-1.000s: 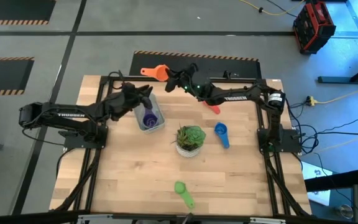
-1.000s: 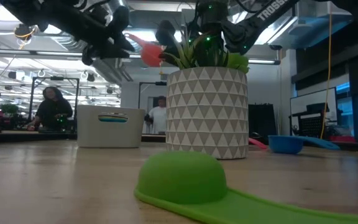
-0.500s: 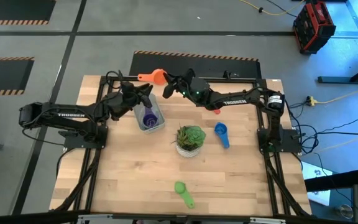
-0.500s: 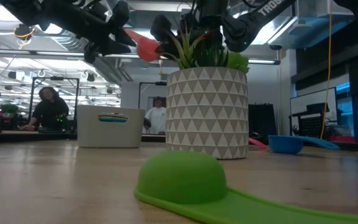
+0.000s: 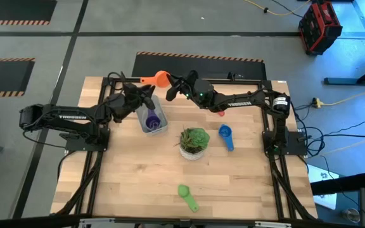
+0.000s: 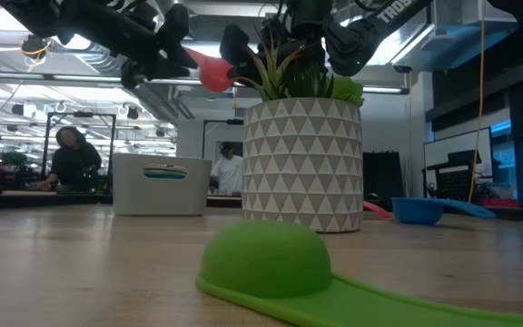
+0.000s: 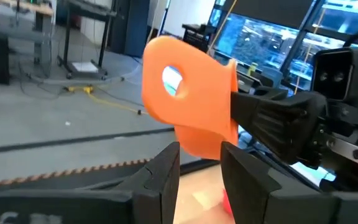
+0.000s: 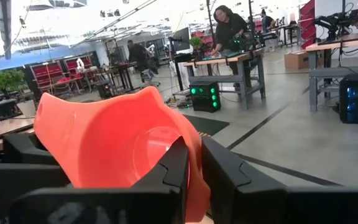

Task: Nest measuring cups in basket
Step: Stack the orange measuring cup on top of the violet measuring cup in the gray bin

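Note:
An orange measuring cup hangs above the table's far edge, its handle pointing left. My right gripper is shut on its bowl. My left gripper stands open and level, the handle beyond its fingertips; I cannot tell whether it touches. Below it, the basket stands on the table with a purple cup inside. On the table lie a blue cup, a green cup and a red cup, the red one partly under the right arm. My right gripper pinches the wall of the orange cup's bowl at its rim, one finger inside the bowl and one outside. The fingers come level from the table's right. The cup is lifted clear, its handle reaching away toward the left gripper.
A white patterned pot with a green plant stands mid-table, between the basket and the blue cup. The wood near the front edge holds only the green cup. People work at benches in the room beyond the table.
My right gripper has carried the orange cup a little toward the table's left, rolling as it went, then held still. The cup's handle now lies beyond the left gripper's fingertips.

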Controlling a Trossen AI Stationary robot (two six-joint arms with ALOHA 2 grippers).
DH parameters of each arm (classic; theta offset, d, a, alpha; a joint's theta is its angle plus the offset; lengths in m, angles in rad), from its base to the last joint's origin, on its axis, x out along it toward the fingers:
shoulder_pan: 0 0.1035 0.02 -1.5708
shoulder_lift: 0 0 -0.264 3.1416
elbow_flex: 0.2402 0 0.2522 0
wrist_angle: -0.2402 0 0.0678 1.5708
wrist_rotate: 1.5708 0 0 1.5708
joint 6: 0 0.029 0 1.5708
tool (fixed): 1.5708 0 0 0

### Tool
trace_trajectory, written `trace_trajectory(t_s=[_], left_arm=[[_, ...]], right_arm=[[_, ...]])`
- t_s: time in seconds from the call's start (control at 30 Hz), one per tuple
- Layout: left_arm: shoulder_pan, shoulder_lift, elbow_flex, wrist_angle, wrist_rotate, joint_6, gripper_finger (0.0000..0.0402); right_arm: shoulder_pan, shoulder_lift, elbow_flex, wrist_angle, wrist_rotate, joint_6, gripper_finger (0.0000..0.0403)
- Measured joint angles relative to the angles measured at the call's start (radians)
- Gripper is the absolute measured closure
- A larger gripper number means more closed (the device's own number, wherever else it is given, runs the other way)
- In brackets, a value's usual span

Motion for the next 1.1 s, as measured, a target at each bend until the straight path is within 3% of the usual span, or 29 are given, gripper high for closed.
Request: trace_trajectory(t_s=[0.77,1.1], left_arm=[[0.0,0.0,0.0,0.148,-0.001,0.213,0.0292],[-0.002,-0.011,0.0,0.138,-0.059,0.319,0.0292]], right_arm=[[0.0,-0.001,0.002,0.001,-0.003,-0.001,0.0361],[-0.007,-0.001,0.002,0.0,-0.005,-0.004,0.0361]])
